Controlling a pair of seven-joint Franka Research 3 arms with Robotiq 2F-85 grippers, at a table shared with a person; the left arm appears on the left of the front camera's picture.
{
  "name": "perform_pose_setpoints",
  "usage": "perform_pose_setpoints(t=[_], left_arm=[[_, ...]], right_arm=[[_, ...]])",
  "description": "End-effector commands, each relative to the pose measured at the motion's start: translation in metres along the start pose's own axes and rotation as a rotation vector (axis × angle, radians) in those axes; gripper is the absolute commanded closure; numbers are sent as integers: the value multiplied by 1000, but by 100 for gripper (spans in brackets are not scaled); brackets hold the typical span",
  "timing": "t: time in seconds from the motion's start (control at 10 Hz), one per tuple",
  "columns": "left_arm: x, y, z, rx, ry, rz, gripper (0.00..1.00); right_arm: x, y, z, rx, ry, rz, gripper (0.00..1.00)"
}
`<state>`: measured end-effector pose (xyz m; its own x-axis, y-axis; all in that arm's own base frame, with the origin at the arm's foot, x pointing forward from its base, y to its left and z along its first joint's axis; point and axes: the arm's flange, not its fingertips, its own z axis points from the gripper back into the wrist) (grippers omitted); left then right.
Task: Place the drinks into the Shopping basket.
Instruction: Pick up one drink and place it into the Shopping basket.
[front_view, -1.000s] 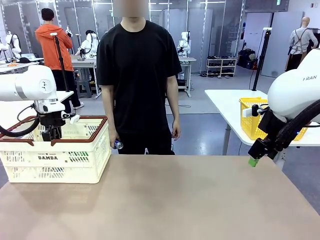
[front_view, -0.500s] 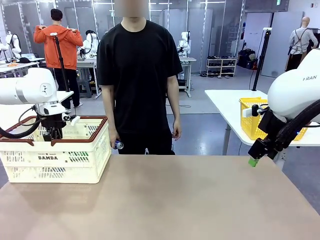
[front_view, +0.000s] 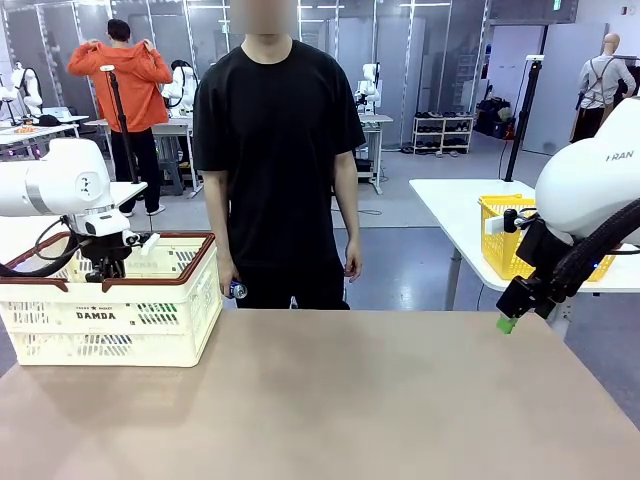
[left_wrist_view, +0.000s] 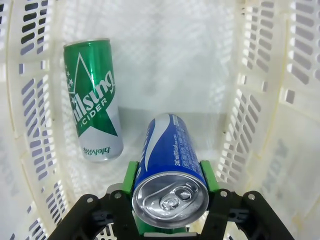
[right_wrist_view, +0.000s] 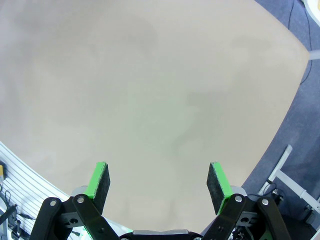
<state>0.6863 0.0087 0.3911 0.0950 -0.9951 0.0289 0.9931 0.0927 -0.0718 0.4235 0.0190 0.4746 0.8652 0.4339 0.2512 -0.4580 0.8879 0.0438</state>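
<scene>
Blue can (left_wrist_view: 170, 165), silver-topped, lies beside green can (left_wrist_view: 94, 102) in cream basket (left_wrist_view: 260, 100).

The basket (front_view: 110, 310) stands on the table (front_view: 320, 400), at its far left corner. My left gripper (left_wrist_view: 170, 175) is inside the basket, with one can (left_wrist_view: 170, 165) between its fingers. A second can (left_wrist_view: 94, 100) lies on the basket floor, just beside the first one. My right gripper (right_wrist_view: 159, 182) hangs over the right side of the table.

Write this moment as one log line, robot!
left gripper: blue can between pads, inside basket | green can: lying in basket | right gripper: open
</scene>
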Motion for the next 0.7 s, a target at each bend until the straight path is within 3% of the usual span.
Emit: perform_pose_setpoints(t=[0.0, 0.4, 0.6], left_arm=[[-1, -19, -13, -13, -6, 14, 37], [-7, -27, 4, -6, 32, 19, 0], [-9, -29, 25, 25, 34, 19, 0]], right_arm=[[0, -1, 2, 2, 4, 11, 3], [0, -1, 2, 2, 4, 11, 3], [0, -1, 2, 2, 4, 11, 3]])
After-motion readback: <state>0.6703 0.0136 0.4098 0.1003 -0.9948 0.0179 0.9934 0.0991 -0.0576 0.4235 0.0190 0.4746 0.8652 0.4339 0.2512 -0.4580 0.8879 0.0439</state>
